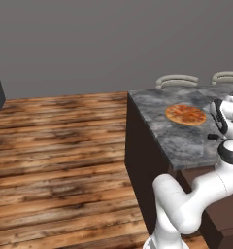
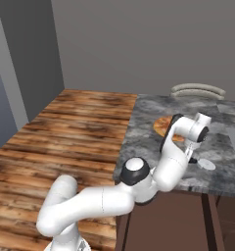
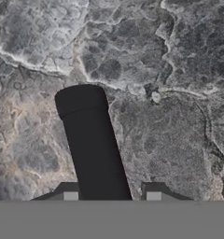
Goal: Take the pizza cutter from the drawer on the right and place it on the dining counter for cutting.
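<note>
Pizza cutter (image 3: 93,149): black handle between the gripper (image 3: 111,196) fingertips, silvery wheel low over the dining counter (image 2: 144,115) | gripper: partly closed around that handle | pizza (image 1: 185,114): flat on the counter, near the arm

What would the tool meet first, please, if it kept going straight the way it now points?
Most likely the counter: the tool, closed on the cutter handle, points down at the grey stone. How near the stone is remains unclear, so the cutter's wheel may touch first.
</note>
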Robot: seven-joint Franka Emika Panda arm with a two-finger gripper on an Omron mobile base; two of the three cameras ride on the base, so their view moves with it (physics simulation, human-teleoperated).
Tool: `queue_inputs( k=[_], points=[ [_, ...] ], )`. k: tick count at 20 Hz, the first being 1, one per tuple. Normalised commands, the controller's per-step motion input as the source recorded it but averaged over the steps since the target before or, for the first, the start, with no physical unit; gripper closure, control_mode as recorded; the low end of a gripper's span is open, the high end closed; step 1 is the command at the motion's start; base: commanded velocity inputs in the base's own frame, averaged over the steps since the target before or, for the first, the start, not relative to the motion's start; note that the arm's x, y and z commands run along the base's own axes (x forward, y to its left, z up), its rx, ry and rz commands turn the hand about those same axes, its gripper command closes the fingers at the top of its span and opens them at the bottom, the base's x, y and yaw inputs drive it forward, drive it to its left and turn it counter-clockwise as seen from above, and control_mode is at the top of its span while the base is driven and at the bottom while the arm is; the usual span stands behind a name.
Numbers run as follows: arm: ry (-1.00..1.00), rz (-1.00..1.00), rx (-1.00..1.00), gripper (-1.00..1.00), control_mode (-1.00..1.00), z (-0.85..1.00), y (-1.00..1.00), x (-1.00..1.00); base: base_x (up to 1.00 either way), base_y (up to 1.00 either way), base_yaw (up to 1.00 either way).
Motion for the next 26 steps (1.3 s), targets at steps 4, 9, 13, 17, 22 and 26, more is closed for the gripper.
queue_inputs(
  k=[4, 9, 13, 17, 22, 26],
  points=[
    [-0.07, -0.07, 0.00, 1.00, -1.00, -0.12, 0.21, 0.01, 0.00, 0.00, 0.00],
    [0.00, -0.04, 0.00, -1.00, -1.00, -0.21, 0.13, 0.00, 0.00, 0.00, 0.00],
    [0.00, -0.03, 0.00, -1.00, -1.00, -0.05, 0.05, 0.00, 0.00, 0.00, 0.00],
    [0.02, -0.03, -0.02, -1.00, -1.00, 0.04, 0.09, -0.06, 0.00, 0.00, 0.00],
    [0.17, -0.02, -0.29, -1.00, -1.00, 0.60, 0.23, -0.08, 0.00, 0.00, 0.00],
    [0.00, 0.00, -0.31, -1.00, -1.00, 0.40, 0.03, -0.70, 0.00, 0.00, 0.00]
  ],
)
